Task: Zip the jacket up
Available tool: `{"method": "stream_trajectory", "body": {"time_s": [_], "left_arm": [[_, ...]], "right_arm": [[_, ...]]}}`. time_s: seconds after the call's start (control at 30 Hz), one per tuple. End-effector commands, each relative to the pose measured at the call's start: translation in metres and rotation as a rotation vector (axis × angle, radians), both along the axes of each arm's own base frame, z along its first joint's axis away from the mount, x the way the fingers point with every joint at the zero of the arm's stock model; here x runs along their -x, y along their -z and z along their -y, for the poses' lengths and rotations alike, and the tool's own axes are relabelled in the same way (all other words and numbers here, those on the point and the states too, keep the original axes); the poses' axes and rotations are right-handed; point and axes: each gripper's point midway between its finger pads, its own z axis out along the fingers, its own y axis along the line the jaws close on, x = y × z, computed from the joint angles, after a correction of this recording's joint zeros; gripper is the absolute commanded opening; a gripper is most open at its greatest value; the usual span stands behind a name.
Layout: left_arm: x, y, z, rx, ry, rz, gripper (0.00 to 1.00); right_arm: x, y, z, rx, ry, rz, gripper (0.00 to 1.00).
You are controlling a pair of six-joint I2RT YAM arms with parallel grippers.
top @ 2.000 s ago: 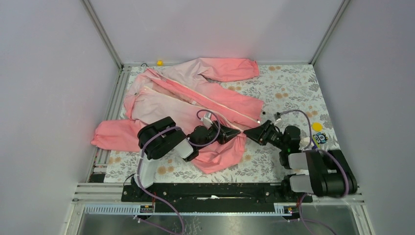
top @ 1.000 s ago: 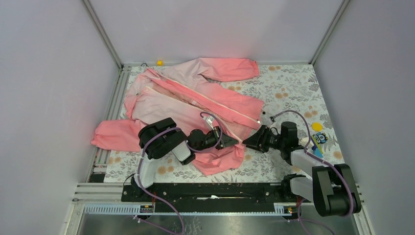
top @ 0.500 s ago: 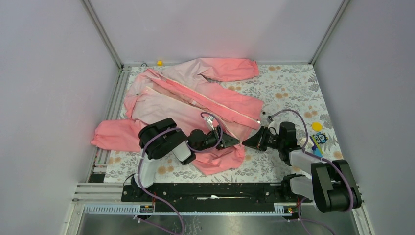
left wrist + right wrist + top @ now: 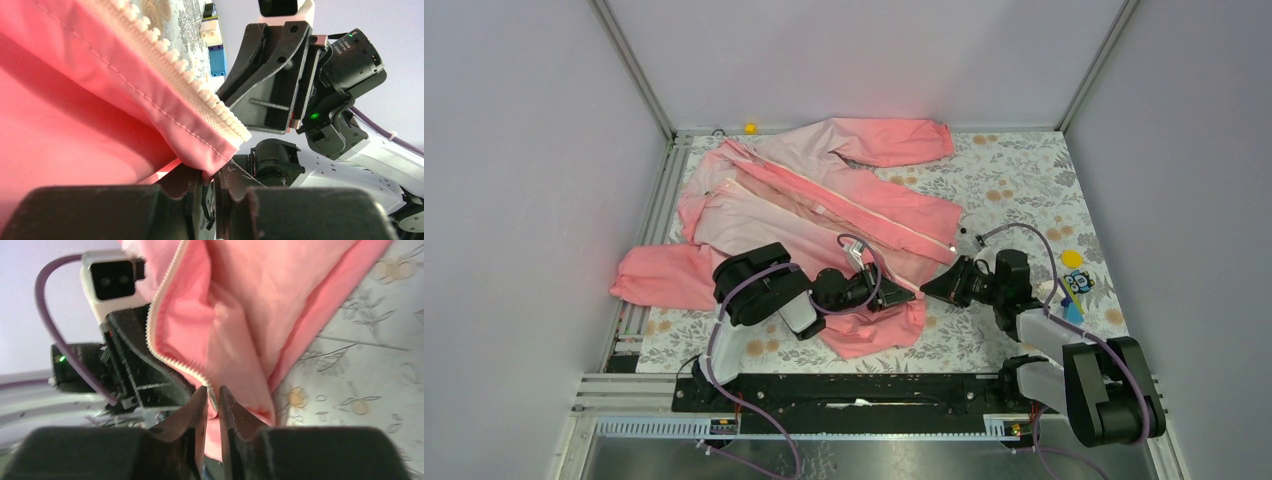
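The left gripper (image 4: 904, 296) pinches the lower front corner of the pink jacket (image 4: 824, 190), its fingers (image 4: 180, 192) pressed together on the fabric just below the end of the whitish zipper teeth (image 4: 200, 91). The right gripper (image 4: 927, 289), facing it tip to tip, is closed to a narrow slit on the bottom end of a zipper edge. The jacket lies spread open across the left and middle of the floral table cover (image 4: 1014, 170), with a small yellow object (image 4: 750, 128) at the far edge.

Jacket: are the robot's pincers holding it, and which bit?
Yes. Both hold the jacket: the left pincer pinches the bottom corner of a zipper edge, and the right pincer pinches the low end of the zipper teeth.
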Motion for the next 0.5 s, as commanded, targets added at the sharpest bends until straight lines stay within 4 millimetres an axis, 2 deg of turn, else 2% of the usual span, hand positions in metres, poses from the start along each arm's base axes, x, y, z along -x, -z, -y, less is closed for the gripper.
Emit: {"method": "stream_trajectory", "body": {"time_s": [0.0,0.07,0.17,0.23,0.3,0.33,0.47], "left_arm": [[0.007,-0.028,0.005,0.103,0.027,0.086,0.09],[0.007,-0.024,0.004,0.092,0.026,0.084,0.06],[0.006,-0.018,0.003,0.071,0.02,0.08,0.04],[0.007,-0.016,0.002,0.063,0.017,0.076,0.04],[0.006,-0.014,0.002,0.057,0.017,0.075,0.04],[0.006,-0.013,0.002,0.053,0.017,0.074,0.04],[0.005,-0.01,0.003,0.045,0.015,0.064,0.04]], "right_arm": [[-0.031,0.006,0.027,0.203,0.171,0.0,0.34],[-0.047,0.012,0.054,0.326,0.31,-0.053,0.5],[-0.068,0.008,0.092,0.379,0.523,-0.116,0.63],[-0.08,0.001,0.108,0.356,0.603,-0.112,0.71],[-0.093,-0.009,0.119,0.331,0.618,-0.063,0.71],[-0.098,-0.007,0.123,0.327,0.613,-0.078,0.71],[-0.119,-0.01,0.117,0.188,0.495,-0.055,0.69]]}}
